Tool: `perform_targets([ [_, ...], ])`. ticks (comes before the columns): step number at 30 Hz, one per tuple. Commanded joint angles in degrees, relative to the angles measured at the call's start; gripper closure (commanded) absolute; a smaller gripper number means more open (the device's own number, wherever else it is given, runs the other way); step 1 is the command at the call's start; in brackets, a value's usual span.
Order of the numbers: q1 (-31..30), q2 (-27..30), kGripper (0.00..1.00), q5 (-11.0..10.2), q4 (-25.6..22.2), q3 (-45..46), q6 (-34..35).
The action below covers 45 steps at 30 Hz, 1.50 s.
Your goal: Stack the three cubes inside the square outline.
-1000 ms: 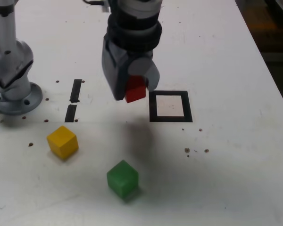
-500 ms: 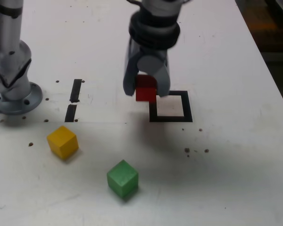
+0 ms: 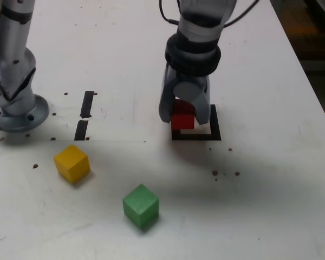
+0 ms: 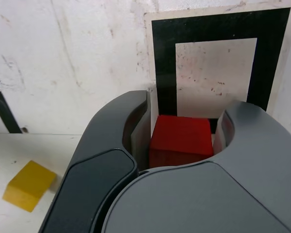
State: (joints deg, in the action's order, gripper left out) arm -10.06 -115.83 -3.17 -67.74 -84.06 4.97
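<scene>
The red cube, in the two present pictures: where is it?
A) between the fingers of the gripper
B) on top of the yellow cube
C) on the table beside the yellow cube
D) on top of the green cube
A: the wrist view shows the red cube between the two fingers of the gripper, while the yellow cube and the green cube lie apart from it.
</scene>
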Motion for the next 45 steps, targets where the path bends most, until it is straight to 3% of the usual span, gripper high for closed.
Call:
perform_targets([
  [1, 0.44, -0.93, 0.70, 0.24, 1.05, 0.13, 0.03],
  [14, 5.05, -1.72, 0.70, -1.13, 2.01, -0.68, -2.01],
  [33, 5.55, -4.11, 0.69, -0.16, 3.21, -1.11, -3.21],
  [37, 5.58, -4.12, 0.57, -0.23, 3.51, -0.96, -3.21],
  [42, 5.58, -4.09, 0.24, -0.60, 3.70, -0.57, -3.34],
  [45, 5.58, -4.04, 0.11, -0.95, 4.09, -0.34, -3.39],
])
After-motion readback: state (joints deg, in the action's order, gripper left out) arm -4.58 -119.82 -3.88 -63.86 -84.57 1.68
